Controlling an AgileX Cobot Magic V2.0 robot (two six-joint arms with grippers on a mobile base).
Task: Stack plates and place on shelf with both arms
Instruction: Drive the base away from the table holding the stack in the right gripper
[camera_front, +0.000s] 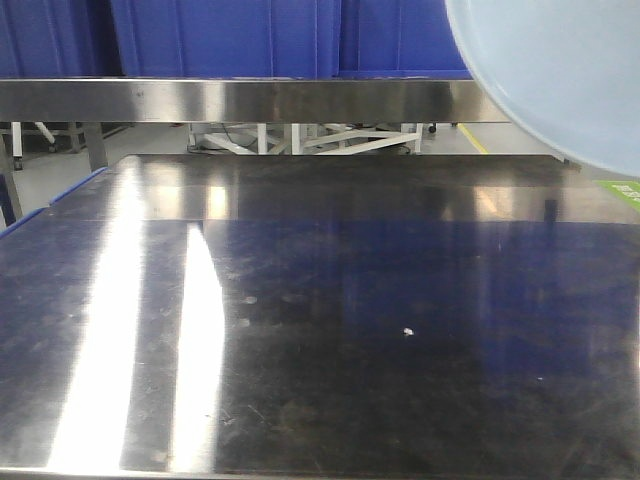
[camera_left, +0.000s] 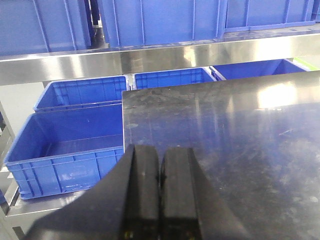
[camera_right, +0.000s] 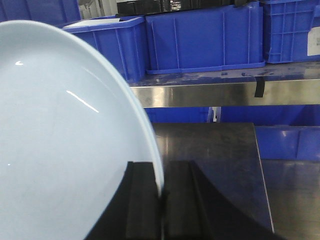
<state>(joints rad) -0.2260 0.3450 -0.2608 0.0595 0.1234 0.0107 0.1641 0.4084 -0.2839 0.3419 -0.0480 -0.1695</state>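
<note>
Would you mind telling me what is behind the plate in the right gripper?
Past the plate, blue bins on a steel shelf show; the plate hides everything further left.

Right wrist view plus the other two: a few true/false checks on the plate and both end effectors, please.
1. The right end effector clamps the plate by its rim. True.
2. The left end effector holds a plate. False: it is shut on nothing.
3. The plate lies flat on the steel table. False: it is held in the air, at the upper right of the front view.
4. Blue bins sit beside the table's edge in the left wrist view. True.
</note>
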